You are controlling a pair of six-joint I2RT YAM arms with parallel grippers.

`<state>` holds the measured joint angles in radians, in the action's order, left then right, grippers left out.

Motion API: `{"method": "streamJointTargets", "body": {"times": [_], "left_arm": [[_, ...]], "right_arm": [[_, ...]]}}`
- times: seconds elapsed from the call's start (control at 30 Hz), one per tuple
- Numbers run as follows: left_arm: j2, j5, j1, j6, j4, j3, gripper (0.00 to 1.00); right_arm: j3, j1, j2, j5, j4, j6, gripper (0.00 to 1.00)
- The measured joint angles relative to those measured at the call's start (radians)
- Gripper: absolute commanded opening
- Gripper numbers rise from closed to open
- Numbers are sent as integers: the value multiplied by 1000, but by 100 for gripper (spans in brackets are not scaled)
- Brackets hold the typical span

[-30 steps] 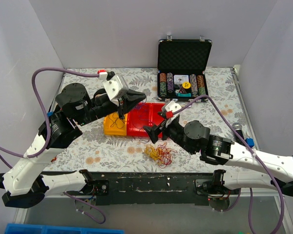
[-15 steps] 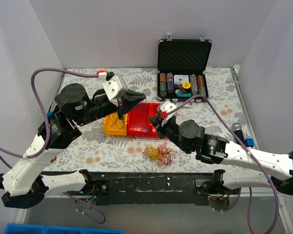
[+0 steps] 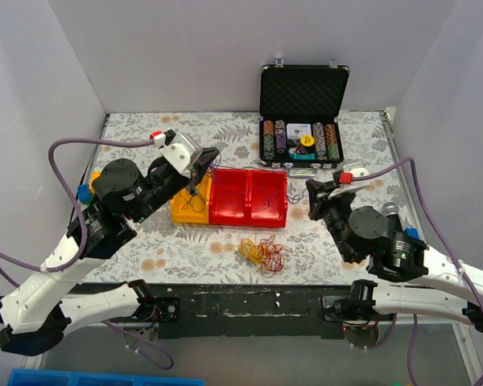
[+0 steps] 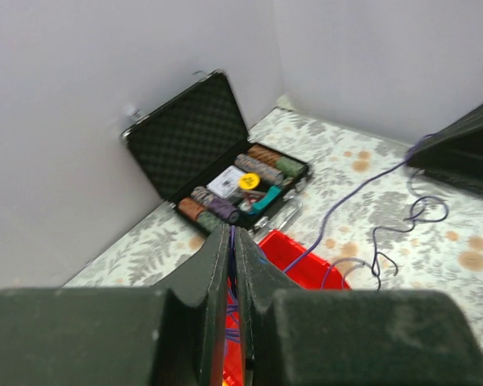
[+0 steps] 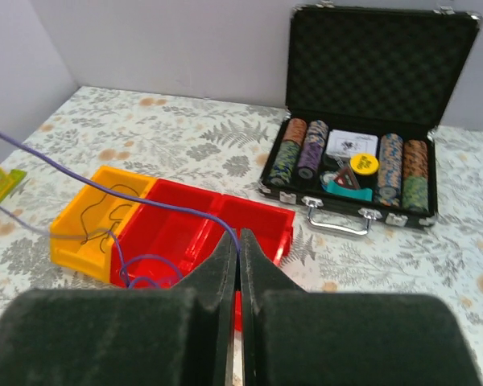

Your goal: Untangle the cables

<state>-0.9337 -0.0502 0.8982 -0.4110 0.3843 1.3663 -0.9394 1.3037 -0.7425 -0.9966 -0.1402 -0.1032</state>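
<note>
Yellow, red and orange cables (image 3: pixel 262 253) lie snarled on the worktop (image 3: pixel 145 241) at the red bin's (image 3: pixel 248 197) 6 o'clock; thinner strands between the arms are hard to trace from above. Left gripper (image 3: pixel 212 155) hangs by the yellow bin's (image 3: pixel 185 211) 1 o'clock corner, and right gripper (image 3: pixel 314 197) sits at the red bin's 3 o'clock, both arms elbowed. Left wrist: jaws clenched on a purple cable (image 4: pixel 346 197). Right wrist: jaws clenched likewise on purple cable, the pinch itself hidden.

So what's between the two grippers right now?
A purple cable, strung from the left gripper to the right gripper over the red bin; both wrist views show it.
</note>
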Motion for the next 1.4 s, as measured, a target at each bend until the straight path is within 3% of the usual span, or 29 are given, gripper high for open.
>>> {"method": "streamJointTargets", "body": {"times": [0.33, 0.4, 0.47, 0.63, 0.7, 0.93, 1.07, 1.2, 1.4], "left_arm": [[39, -232, -24, 60, -173, -171, 1], [40, -288, -26, 78, -225, -203, 5], [41, -352, -27, 111, -314, -243, 15], [69, -523, -66, 171, -478, -269, 69], [112, -536, -78, 138, -465, -243, 75], [228, -311, -78, 0, -249, -146, 72], [230, -142, -78, -15, -102, -168, 80], [232, -1, -78, -20, 0, -284, 98], [201, 151, -79, -32, 86, -370, 98]], "right_arm": [[-43, 8, -51, -105, -151, -101, 1], [-76, 8, -82, -109, -166, -118, 1], [-107, 11, -107, -108, -182, -142, 1], [-122, 5, -108, -145, -256, -182, 1], [-116, 3, -99, -134, -248, -178, 1], [-166, 2, -203, -19, -208, -138, 1], [-235, 2, -311, 55, -182, -108, 1], [-309, 2, -361, 115, -152, -69, 1], [-446, 1, -416, 217, -76, -27, 1]]}}
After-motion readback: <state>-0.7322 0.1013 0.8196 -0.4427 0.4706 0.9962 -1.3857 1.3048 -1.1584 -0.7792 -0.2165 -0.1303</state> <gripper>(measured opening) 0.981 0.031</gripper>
